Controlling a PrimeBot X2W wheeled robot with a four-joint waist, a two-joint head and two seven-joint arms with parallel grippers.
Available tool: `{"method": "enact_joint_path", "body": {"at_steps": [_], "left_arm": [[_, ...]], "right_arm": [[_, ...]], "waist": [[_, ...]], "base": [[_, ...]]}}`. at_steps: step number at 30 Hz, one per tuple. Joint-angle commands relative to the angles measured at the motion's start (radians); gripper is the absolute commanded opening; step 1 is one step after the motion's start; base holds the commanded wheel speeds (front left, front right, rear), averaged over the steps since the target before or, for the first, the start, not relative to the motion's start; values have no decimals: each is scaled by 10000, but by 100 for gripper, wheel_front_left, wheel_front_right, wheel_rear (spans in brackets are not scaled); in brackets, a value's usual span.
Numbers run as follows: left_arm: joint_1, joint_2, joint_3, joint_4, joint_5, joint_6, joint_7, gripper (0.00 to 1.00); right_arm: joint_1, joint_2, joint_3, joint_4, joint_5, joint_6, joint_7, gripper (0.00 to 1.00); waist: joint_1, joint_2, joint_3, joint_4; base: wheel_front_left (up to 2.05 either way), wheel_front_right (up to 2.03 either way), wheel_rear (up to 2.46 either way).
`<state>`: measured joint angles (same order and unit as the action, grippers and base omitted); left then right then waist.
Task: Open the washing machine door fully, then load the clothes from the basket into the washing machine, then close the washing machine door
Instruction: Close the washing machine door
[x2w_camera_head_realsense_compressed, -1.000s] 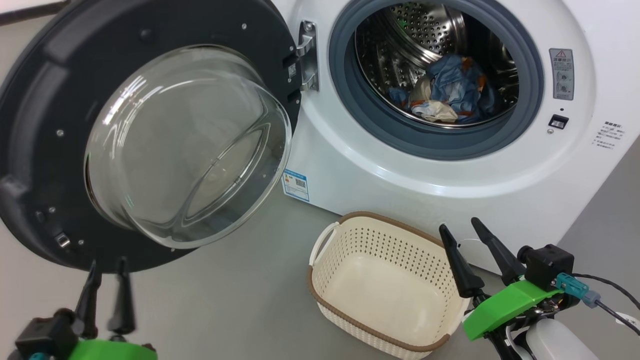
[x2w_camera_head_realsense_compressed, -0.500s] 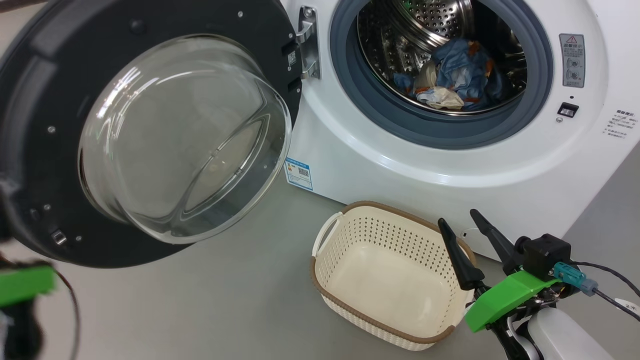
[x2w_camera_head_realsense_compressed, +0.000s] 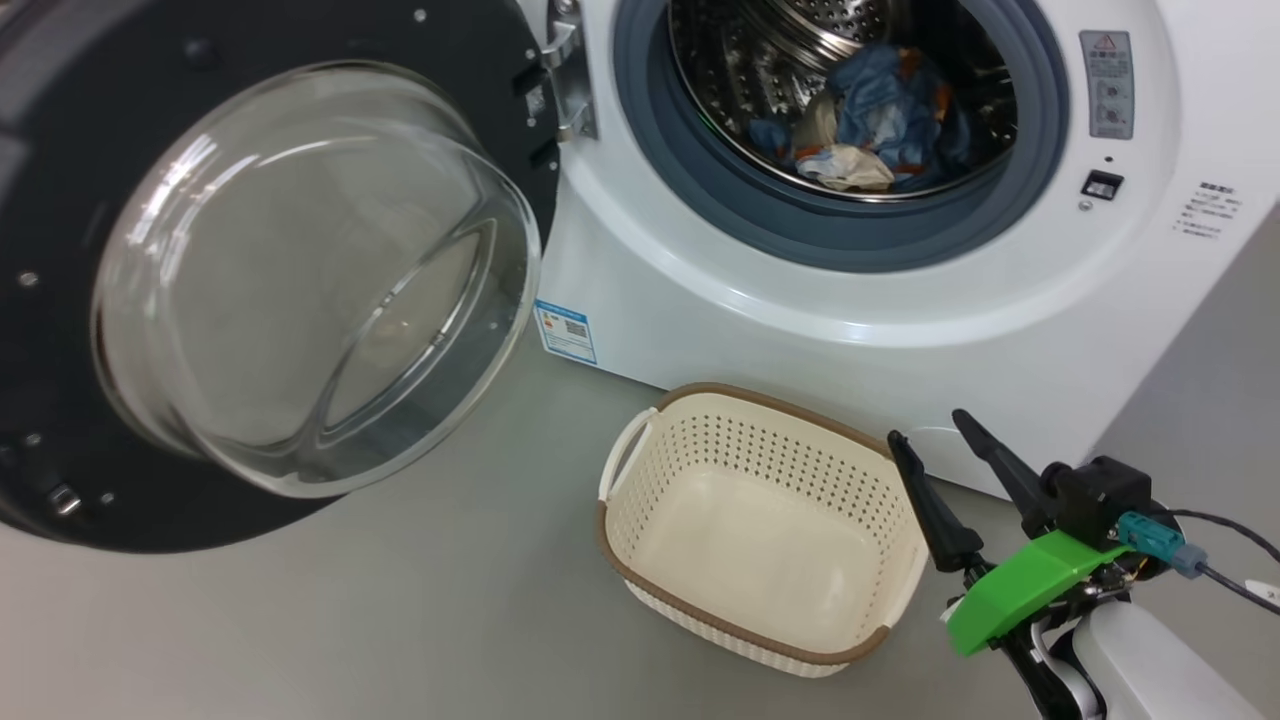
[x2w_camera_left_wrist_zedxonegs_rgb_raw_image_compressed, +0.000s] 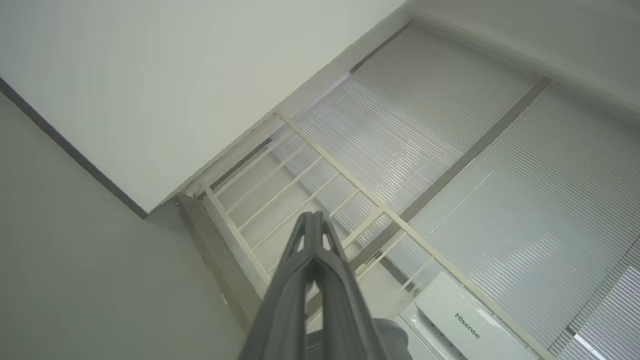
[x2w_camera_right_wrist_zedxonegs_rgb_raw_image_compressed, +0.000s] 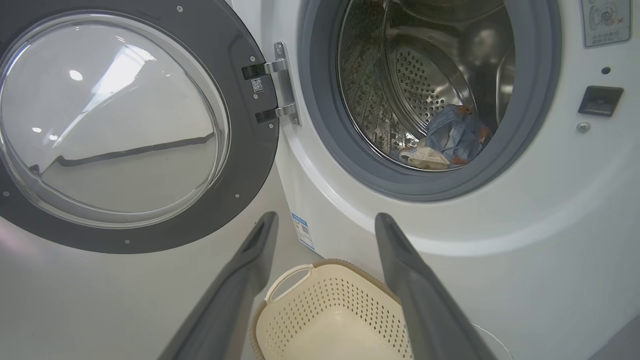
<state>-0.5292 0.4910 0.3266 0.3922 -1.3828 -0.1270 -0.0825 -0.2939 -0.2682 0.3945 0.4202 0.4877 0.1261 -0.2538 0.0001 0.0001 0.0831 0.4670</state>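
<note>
The washing machine (x2w_camera_head_realsense_compressed: 800, 310) stands with its round black door (x2w_camera_head_realsense_compressed: 300, 270) swung wide to the left, glass bowl facing me. The light-blue and cream clothes (x2w_camera_head_realsense_compressed: 870, 120) lie inside the steel drum, also seen as clothes (x2w_camera_right_wrist_zedxonegs_rgb_raw_image_compressed: 450, 142) in the right wrist view. On the floor before the machine sits the basket (x2w_camera_head_realsense_compressed: 760, 450), with nothing in it. My right gripper (x2w_camera_head_realsense_compressed: 928, 428) hovers open just right of the basket, holding nothing; in its own view the right gripper (x2w_camera_right_wrist_zedxonegs_rgb_raw_image_compressed: 326, 220) frames the basket (x2w_camera_right_wrist_zedxonegs_rgb_raw_image_compressed: 340, 305) below. My left gripper (x2w_camera_left_wrist_zedxonegs_rgb_raw_image_compressed: 312, 220) is shut on nothing and points up at a wall.
Grey floor (x2w_camera_head_realsense_compressed: 450, 600) spreads left of the basket under the open door. The door's hinge (x2w_camera_head_realsense_compressed: 565, 70) joins it to the machine front. In the left wrist view, window blinds (x2w_camera_left_wrist_zedxonegs_rgb_raw_image_compressed: 475, 150) and a white appliance (x2w_camera_left_wrist_zedxonegs_rgb_raw_image_compressed: 460, 320) lie beyond the fingers.
The head camera has shifted, sliding the scene left. My left gripper has shut and left the head view's lower left corner. The right gripper has hardly moved.
</note>
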Motion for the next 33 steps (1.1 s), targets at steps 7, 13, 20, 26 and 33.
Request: {"method": "enact_joint_path", "body": {"at_steps": [7,13,20,26,33], "left_arm": [[-1260,1279,1376,3284,-1493,-35,752,0],[-1625,1702,1704,5079,-2001,-36,1430,0],[-1645,1851,1782,5848,-2290,-36,2358,0],[-1614,1803,1625,6158,-2447,-36,3533,0],[-1468,1861,1354,6237,-2500,-36,4905,0]], "right_arm": [[-499,-286,335,-120,23,46,-78,100],[-618,-411,291,-221,-65,46,6,100],[-630,-414,110,-366,-202,46,71,100],[-617,-310,6,-368,-270,46,69,100],[-537,-220,-109,-317,-316,46,39,100]], "waist": [[-1,-1,387,-720],[-1,-1,671,-1193],[-1,-1,960,-1451],[-1,-1,998,-1454],[-1,-1,898,-1377]], "base": [[0,0,0],[0,0,0],[0,0,0],[0,0,0],[0,0,0]]}}
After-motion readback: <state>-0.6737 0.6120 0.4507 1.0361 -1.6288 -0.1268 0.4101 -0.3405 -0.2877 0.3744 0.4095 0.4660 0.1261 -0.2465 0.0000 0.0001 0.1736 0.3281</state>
